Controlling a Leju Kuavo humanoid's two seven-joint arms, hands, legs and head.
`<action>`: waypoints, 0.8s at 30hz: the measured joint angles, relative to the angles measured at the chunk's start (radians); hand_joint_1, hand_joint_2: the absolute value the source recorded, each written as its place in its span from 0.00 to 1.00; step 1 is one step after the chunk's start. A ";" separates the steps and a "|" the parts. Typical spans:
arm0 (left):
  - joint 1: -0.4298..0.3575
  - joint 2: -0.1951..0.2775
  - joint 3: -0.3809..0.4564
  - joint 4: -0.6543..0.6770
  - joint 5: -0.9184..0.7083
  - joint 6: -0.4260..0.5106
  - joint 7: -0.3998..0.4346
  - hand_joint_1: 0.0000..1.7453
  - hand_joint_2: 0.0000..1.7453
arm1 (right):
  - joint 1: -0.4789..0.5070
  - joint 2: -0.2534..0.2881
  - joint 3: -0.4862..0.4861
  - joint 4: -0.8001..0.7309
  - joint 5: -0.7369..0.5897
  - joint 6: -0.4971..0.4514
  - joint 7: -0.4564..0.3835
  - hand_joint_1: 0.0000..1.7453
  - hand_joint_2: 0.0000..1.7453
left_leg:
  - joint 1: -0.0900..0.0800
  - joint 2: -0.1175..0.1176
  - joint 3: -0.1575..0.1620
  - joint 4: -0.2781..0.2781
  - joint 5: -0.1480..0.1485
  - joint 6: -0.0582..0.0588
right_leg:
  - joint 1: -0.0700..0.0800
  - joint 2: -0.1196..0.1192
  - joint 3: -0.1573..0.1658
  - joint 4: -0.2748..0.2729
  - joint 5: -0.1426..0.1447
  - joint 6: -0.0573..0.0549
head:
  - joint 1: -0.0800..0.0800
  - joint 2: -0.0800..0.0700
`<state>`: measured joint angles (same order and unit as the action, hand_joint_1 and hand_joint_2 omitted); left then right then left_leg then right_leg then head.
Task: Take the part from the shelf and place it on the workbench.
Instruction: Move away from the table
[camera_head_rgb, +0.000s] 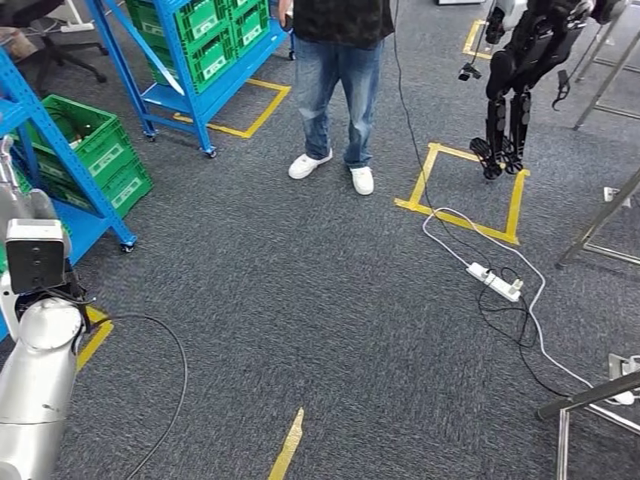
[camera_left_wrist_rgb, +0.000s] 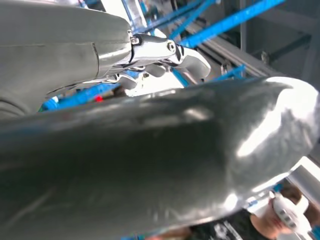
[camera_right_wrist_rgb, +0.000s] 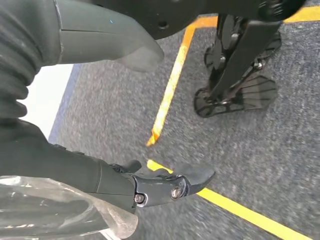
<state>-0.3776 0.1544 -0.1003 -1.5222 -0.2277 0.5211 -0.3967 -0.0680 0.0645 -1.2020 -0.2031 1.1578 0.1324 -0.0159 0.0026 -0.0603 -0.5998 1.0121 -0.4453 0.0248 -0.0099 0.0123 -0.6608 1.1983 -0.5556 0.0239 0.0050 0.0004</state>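
Stage: judged to be the approach to the shelf (camera_head_rgb: 47, 135); the part has not yet been taken.

Part: no part can be made out as such. It is judged to lie in one of the green crates (camera_head_rgb: 98, 150) kept on the blue shelf at the robot's left, since these are stacked upright on level shelves and open at the top.

Left robot hand (camera_left_wrist_rgb: 162, 55): raised beside the shelf, fingers stretched out and the thumb held well apart. Nothing is seen between them, so it is taken to be wide and unloaded, ready for a reach.

Right robot hand (camera_right_wrist_rgb: 113, 180): hung low over the carpet, with one dark finger laid out straight and the thumb apart. A clear film (camera_right_wrist_rgb: 56, 210) is seen beside it. Whether the film is held cannot be told.

Bench: not identified with certainty; slanted metal legs (camera_head_rgb: 596, 230) are seen at the robot's right.

Hazards: a person (camera_head_rgb: 340, 70) stands ahead, and a power strip (camera_head_rgb: 494, 282) with loose cables lies on the floor toward the right. A turn that way would have to be made with care.
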 joint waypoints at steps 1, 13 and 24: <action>0.000 0.000 0.000 0.000 0.000 0.000 0.000 0.00 0.00 | -0.001 0.000 0.000 0.000 0.000 0.000 0.000 0.00 1.00 | 0.000 -0.012 0.000 0.001 0.000 -0.002 | -0.001 0.022 0.029 -0.069 0.033 -0.003 | 0.000 0.000; 0.003 0.005 0.001 0.001 0.000 0.002 0.000 0.00 0.00 | 0.001 0.002 0.000 0.000 0.000 0.005 -0.006 0.00 1.00 | 0.006 0.051 -0.133 0.278 -0.124 -0.054 | -0.003 -0.043 0.100 -0.192 0.062 -0.038 | -0.014 0.000; -0.003 0.012 0.002 0.000 0.000 0.004 0.000 0.00 0.00 | -0.006 0.001 0.000 0.000 0.004 0.007 -0.006 0.00 1.00 | -0.005 0.085 0.003 -0.004 0.001 -0.004 | 0.004 -0.078 0.097 -0.133 -0.005 0.003 | -0.008 0.000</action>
<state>-0.3809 0.1669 -0.0980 -1.5227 -0.2277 0.5254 -0.3967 -0.0743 0.0653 -1.2019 -0.2033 1.1613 0.1389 -0.0221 -0.0022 0.0243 -0.5964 1.0076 -0.4445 0.0205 -0.0064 -0.0654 -0.5637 1.0656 -0.5602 0.0271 -0.0030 0.0004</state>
